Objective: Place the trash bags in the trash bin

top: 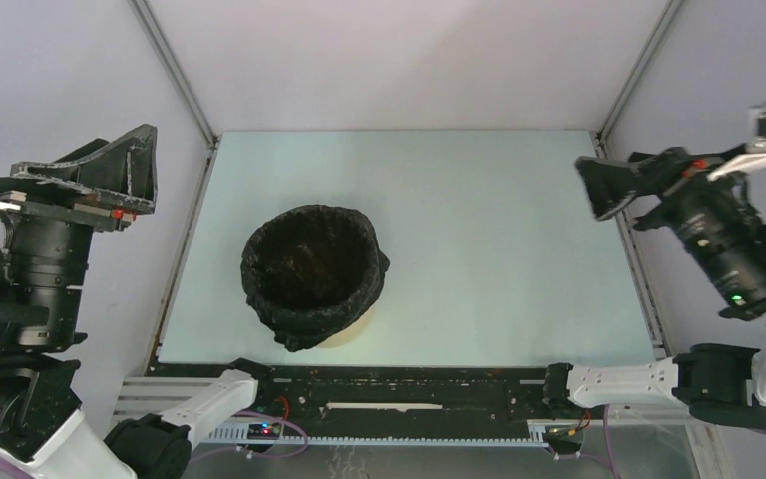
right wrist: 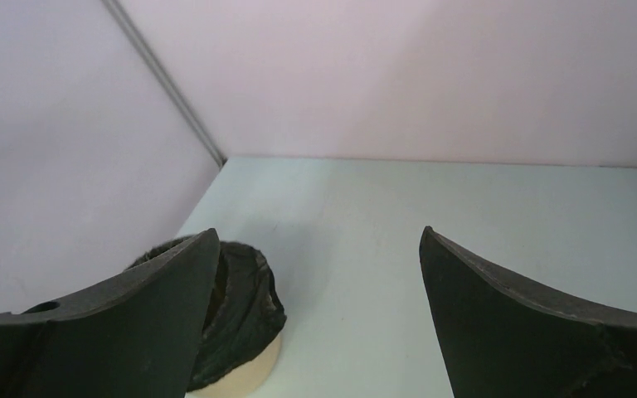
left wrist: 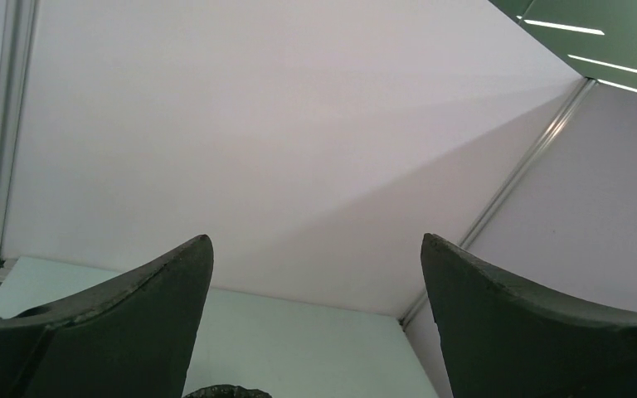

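A crinkled black trash bag [top: 311, 269] is spread over the mouth of the round trash bin and lines it. Only the bin's cream base [top: 351, 337] shows below the plastic. My left gripper [top: 138, 170] is raised off the table's left edge, open and holding nothing. My right gripper [top: 608, 190] hovers at the right edge, also open and empty. In the right wrist view the trash bag [right wrist: 245, 311] and the bin's base [right wrist: 253, 371] sit behind the left finger of the open gripper [right wrist: 319, 232]. The left wrist view shows its open gripper [left wrist: 315, 240] and a sliver of the trash bag [left wrist: 226, 391].
The pale table [top: 479, 249] is enclosed by white walls with metal corner posts [top: 175, 70]. A black rail with wiring [top: 399, 394] runs along the near edge between the arm bases.
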Controlling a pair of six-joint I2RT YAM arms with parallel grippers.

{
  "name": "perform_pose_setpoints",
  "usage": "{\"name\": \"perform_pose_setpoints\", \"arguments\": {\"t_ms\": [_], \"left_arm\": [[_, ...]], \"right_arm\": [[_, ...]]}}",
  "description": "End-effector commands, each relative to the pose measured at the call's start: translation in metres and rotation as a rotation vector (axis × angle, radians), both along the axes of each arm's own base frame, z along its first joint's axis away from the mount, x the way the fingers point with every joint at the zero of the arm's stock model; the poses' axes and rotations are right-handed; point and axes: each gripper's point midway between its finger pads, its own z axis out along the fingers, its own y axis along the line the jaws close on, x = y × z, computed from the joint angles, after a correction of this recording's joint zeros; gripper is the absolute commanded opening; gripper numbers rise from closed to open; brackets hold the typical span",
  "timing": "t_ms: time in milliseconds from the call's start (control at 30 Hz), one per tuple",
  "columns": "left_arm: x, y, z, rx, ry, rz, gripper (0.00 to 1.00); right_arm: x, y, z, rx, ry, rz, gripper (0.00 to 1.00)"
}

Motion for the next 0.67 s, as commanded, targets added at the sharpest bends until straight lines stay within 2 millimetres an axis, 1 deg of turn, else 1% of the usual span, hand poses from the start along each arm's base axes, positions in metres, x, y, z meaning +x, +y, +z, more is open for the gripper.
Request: {"name": "perform_pose_setpoints", "arguments": {"t_ms": [0, 100, 167, 433, 567, 633], "left_arm": [[0.012, 0.002, -0.005, 0.019, 0.022, 0.034, 1.00], [0.014, -0.005, -0.011, 0.045, 0.037, -0.002, 1.00], [0.015, -0.003, -0.017, 0.055, 0.055, 0.012, 1.00], [0.005, 0.005, -0.023, 0.072, 0.061, 0.041, 1.00], [0.006, 0.003, -0.024, 0.072, 0.068, 0.033, 1.00], [0.008, 0.002, -0.024, 0.070, 0.069, 0.031, 1.00]], "right_arm": [[0.003, -0.024, 0.008, 0.099, -0.004, -0.096, 1.00], [0.003, -0.028, 0.005, 0.072, -0.016, -0.109, 1.00], [0.004, -0.033, 0.003, 0.049, -0.017, -0.130, 1.00], [0.004, -0.044, 0.002, 0.071, -0.008, -0.166, 1.00], [0.007, -0.043, 0.000, 0.059, -0.008, -0.188, 1.00], [0.006, -0.040, 0.004, 0.052, -0.010, -0.169, 1.00]]}}
